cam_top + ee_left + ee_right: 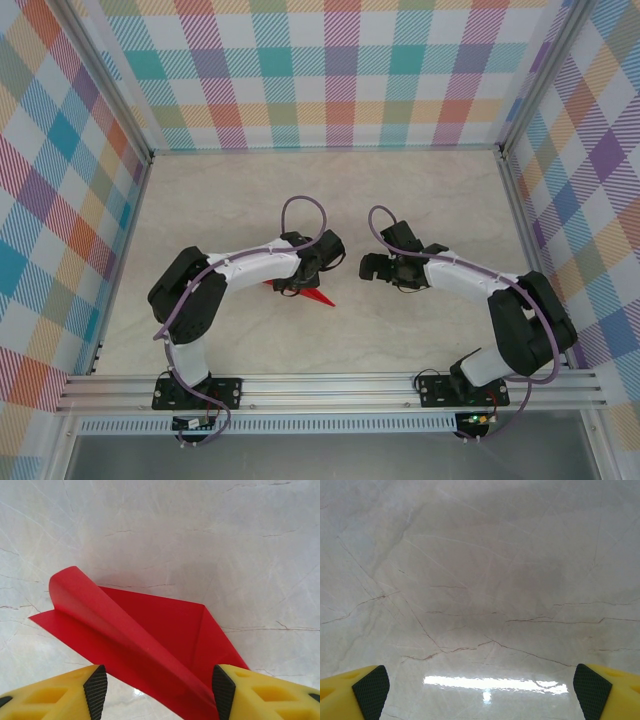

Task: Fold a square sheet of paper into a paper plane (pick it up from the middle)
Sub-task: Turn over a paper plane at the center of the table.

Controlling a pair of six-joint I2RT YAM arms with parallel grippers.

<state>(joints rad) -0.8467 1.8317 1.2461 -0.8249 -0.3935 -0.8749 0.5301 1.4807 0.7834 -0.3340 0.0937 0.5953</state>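
paper plane [150, 640] within the parted left pincer [159, 690]

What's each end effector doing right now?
Left end effector: open, over the folded red paper.
Right end effector: open, holding nothing.

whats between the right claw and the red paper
Nothing but bare marble tabletop. The top external view shows that open stretch between the right claw and the folded red paper.

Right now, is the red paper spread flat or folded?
Folded, partly. The left wrist view shows the red paper with a sharp crease and a long flap curling up off the table.
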